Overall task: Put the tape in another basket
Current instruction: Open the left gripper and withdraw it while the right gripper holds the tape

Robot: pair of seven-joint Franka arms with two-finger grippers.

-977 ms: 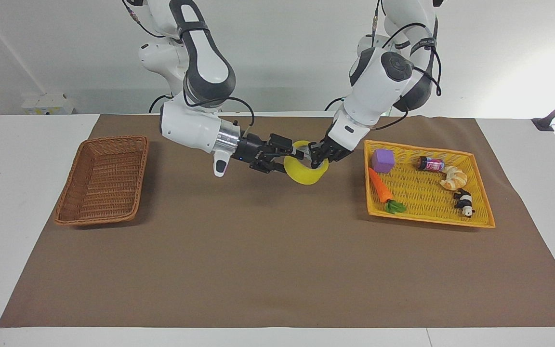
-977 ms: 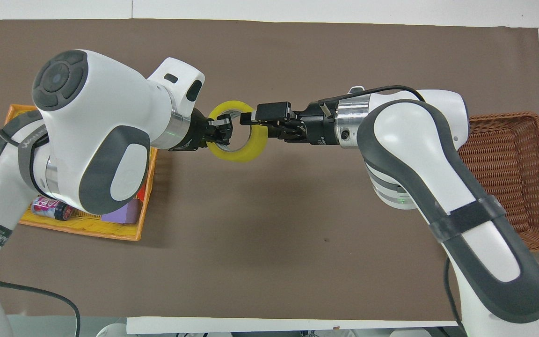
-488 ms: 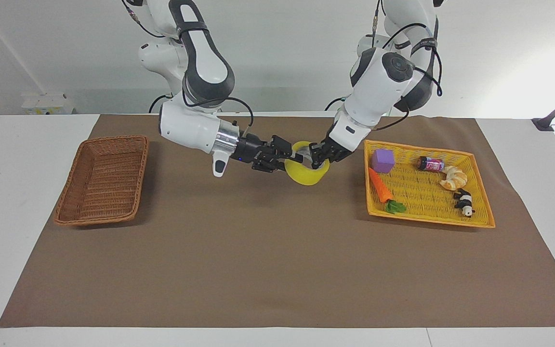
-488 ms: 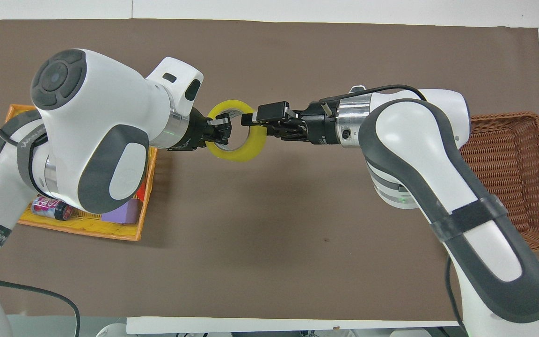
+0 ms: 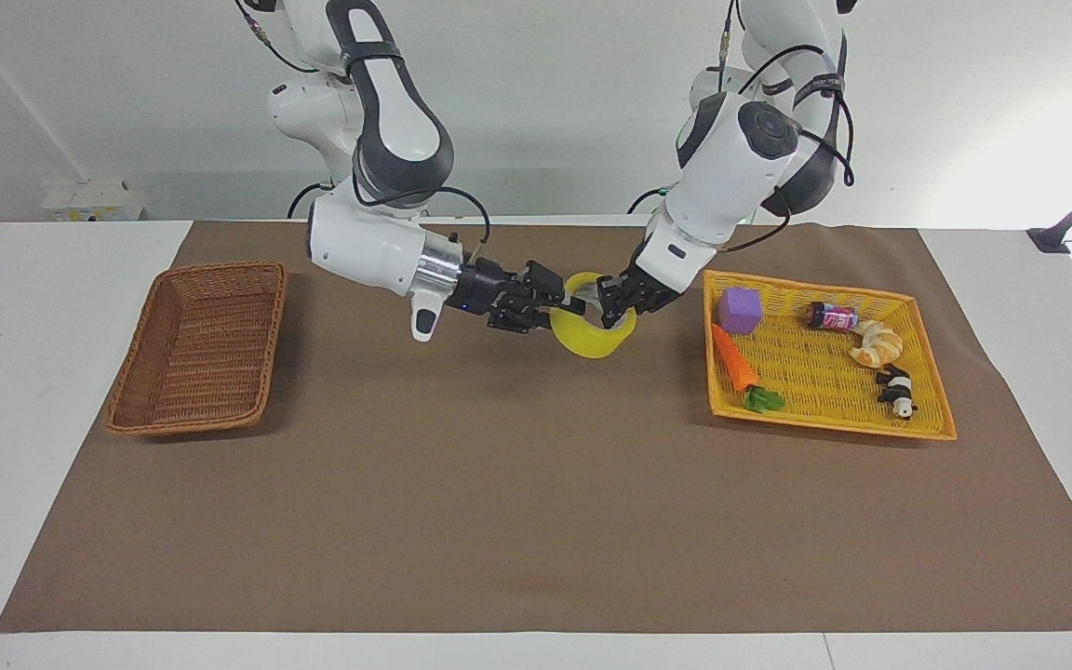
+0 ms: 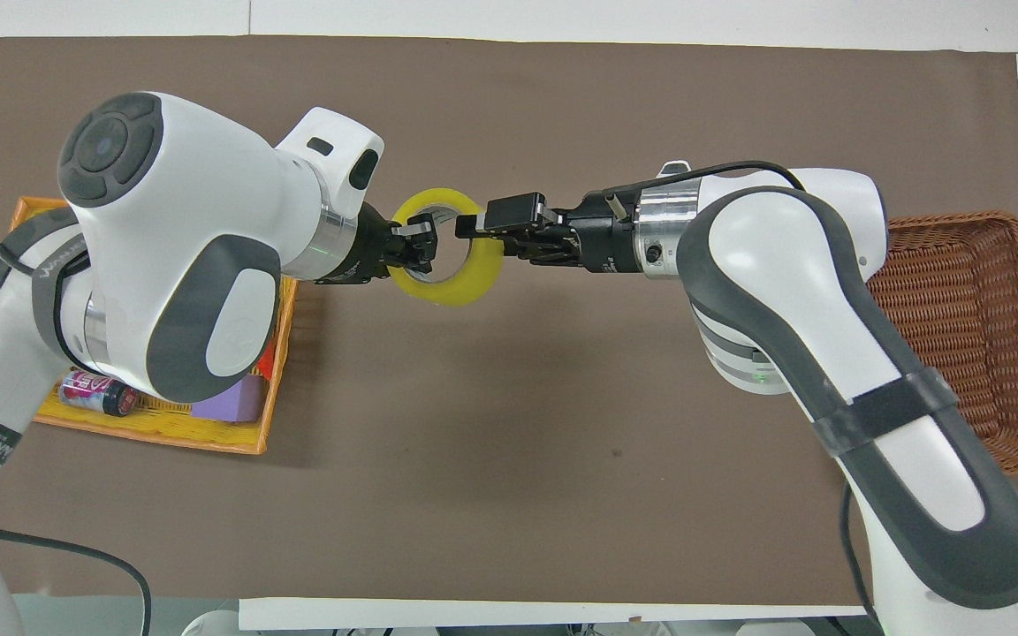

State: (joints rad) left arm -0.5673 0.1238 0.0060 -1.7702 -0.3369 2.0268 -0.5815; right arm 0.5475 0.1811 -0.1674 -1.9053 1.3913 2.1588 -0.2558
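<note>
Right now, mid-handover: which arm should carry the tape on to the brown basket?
Right. The right gripper is at the tape, and that arm comes from the brown basket's end. The left gripper, also at the tape, comes from the yellow tray end.

Right gripper [image 5: 566, 304]: in the same place as a second ago, now closed on the tape's rim.
Tape [image 5: 593, 328]: still in the same place with both grippers at it; tilt unchanged.
Left gripper [image 5: 609, 305]: still at the same height above the tabletop.
</note>
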